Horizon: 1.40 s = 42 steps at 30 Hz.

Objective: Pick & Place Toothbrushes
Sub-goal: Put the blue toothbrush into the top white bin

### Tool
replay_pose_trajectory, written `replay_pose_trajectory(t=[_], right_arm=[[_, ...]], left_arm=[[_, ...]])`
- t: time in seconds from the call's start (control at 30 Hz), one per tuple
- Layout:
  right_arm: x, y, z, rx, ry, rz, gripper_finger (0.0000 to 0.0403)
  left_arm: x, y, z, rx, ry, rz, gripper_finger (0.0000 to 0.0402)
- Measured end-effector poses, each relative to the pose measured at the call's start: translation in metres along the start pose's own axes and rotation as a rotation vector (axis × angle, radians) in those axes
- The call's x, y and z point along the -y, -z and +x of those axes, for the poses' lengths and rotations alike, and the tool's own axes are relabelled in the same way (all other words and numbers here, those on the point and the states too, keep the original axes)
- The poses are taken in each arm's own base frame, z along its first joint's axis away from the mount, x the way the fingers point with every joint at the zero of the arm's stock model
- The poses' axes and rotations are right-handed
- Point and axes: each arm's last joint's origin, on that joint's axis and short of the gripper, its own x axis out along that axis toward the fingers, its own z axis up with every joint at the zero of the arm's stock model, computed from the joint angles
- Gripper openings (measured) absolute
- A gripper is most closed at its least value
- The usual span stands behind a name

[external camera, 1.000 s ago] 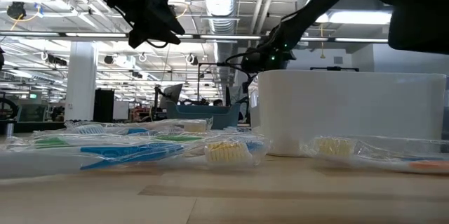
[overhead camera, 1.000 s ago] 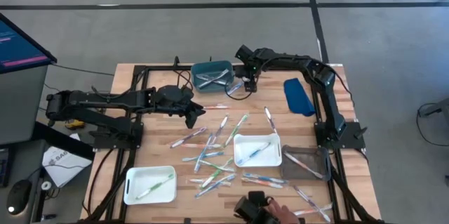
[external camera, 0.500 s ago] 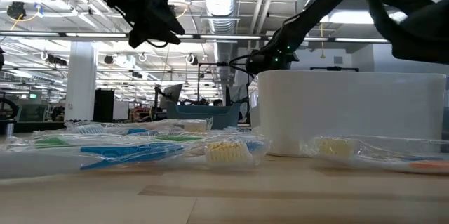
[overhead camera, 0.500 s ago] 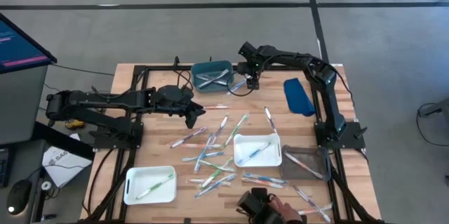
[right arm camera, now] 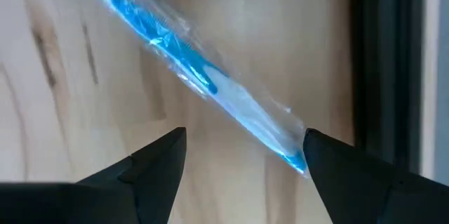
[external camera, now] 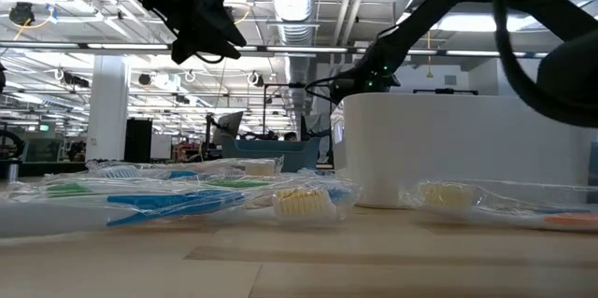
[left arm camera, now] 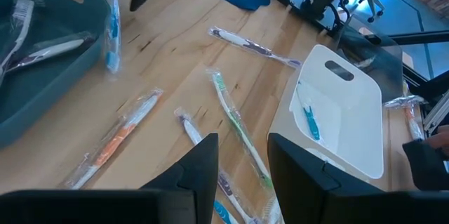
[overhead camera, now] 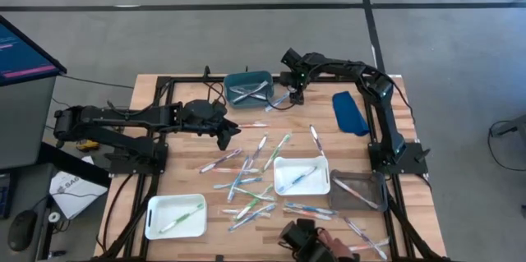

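Several wrapped toothbrushes (overhead camera: 246,184) lie loose on the wooden table, and others lie in the trays. One blue toothbrush (overhead camera: 278,98) lies beside the teal tray (overhead camera: 248,87). My right gripper (overhead camera: 294,89) is open over it. In the right wrist view this blue toothbrush (right arm camera: 189,66) runs slantwise across the gap between the fingers of my right gripper (right arm camera: 242,164). My left gripper (overhead camera: 228,137) hangs open above the table's left middle. Its wrist view shows my left gripper (left arm camera: 242,161) over scattered brushes. My right gripper stands open with one end of the blue toothbrush (right arm camera: 295,157) reaching close to one fingertip (right arm camera: 316,143). I cannot tell whether they touch. The brush lies flat on the table.
A white tray (overhead camera: 302,175) holds a blue brush and another white tray (overhead camera: 175,215) holds a green one. A grey tray (overhead camera: 358,190) sits near the right edge and a blue object (overhead camera: 350,112) at the far right. A person's hand (overhead camera: 329,245) is at the near edge.
My right gripper has shifted a little toward the table's right edge, staying over the blue toothbrush by the teal tray. The hand at the near edge has moved slightly.
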Motion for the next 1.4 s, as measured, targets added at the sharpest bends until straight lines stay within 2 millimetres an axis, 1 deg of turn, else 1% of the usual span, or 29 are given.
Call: replay_pose_trajectory(t=[0.17, 0.43, 0.53, 0.7, 0.9, 0.97, 1.1, 1.27, 1.33, 1.4], right_arm=[[-0.003, -0.005, 0.0, 0.027, 0.012, 0.009, 0.0281], [-0.004, -0.001, -0.001, -0.007, -0.009, 0.036, 0.028], [-0.007, -0.001, -0.001, -0.027, -0.024, 0.034, 0.0273], [-0.018, -0.003, -0.003, -0.076, -0.064, 0.011, 0.0254], [-0.025, -0.022, -0.017, -0.04, -0.024, -0.018, 0.0234], [-0.025, -0.031, -0.021, 0.001, 0.003, -0.031, 0.0231], [-0.024, -0.038, -0.021, 0.047, 0.033, -0.036, 0.0231], [-0.024, -0.036, -0.018, 0.053, 0.029, 0.01, 0.0231], [-0.025, -0.033, -0.016, 0.029, 0.015, 0.026, 0.0231], [-0.023, -0.031, -0.016, 0.024, 0.006, 0.069, 0.0231]], left_arm=[[0.0, 0.0, 0.0, 0.002, 0.0, -0.002, 0.0117], [0.0, -0.001, 0.0, 0.007, 0.003, -0.004, 0.0117], [0.0, -0.001, 0.0, 0.008, 0.003, -0.004, 0.0117], [0.0, -0.001, 0.0, 0.009, 0.004, -0.004, 0.0117], [0.0, -0.001, 0.0, 0.012, 0.006, -0.004, 0.0117], [0.0, -0.001, 0.0, 0.013, 0.006, -0.005, 0.0117], [0.0, -0.001, 0.0, 0.013, 0.006, -0.005, 0.0117], [0.0, -0.001, 0.0, 0.013, 0.006, -0.006, 0.0117], [0.001, -0.001, 0.0, 0.013, 0.006, -0.014, 0.0117], [0.001, -0.001, 0.0, 0.013, 0.006, -0.021, 0.0117]])
